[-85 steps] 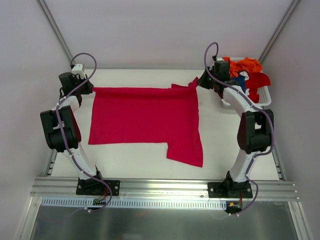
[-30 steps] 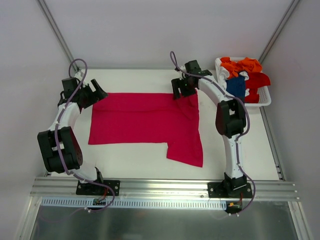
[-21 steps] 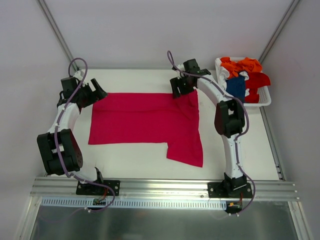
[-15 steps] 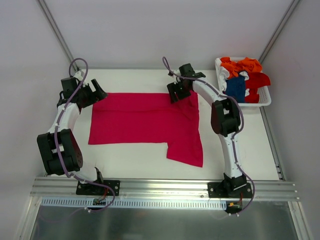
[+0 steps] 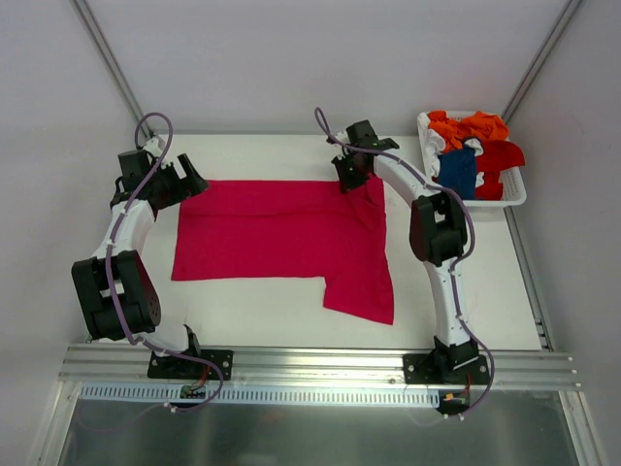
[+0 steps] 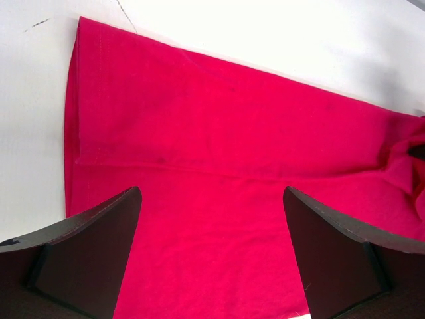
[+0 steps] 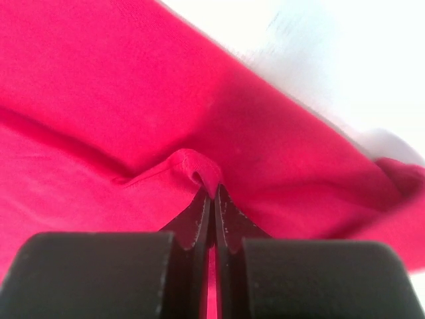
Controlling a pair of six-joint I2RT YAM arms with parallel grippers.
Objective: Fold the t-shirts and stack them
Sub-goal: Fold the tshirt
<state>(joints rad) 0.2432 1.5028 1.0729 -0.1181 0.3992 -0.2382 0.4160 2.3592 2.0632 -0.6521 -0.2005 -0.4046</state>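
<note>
Table: white; crimson-pink shirt spread flat.
Basket: orange shirt, red shirt, blue shirt.
Your left gripper: wide.
Your right gripper: pinching the crimson-pink shirt.

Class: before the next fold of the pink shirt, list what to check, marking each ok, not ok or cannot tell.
1. Right gripper shut on a pinch of the shirt: ok.
2. Left gripper gripping the shirt: not ok, open above it.
3. Shirt's left half lying flat: ok.
4. Pinch catches both layers: cannot tell.
5. Basket apart from the shirt: ok.
</note>
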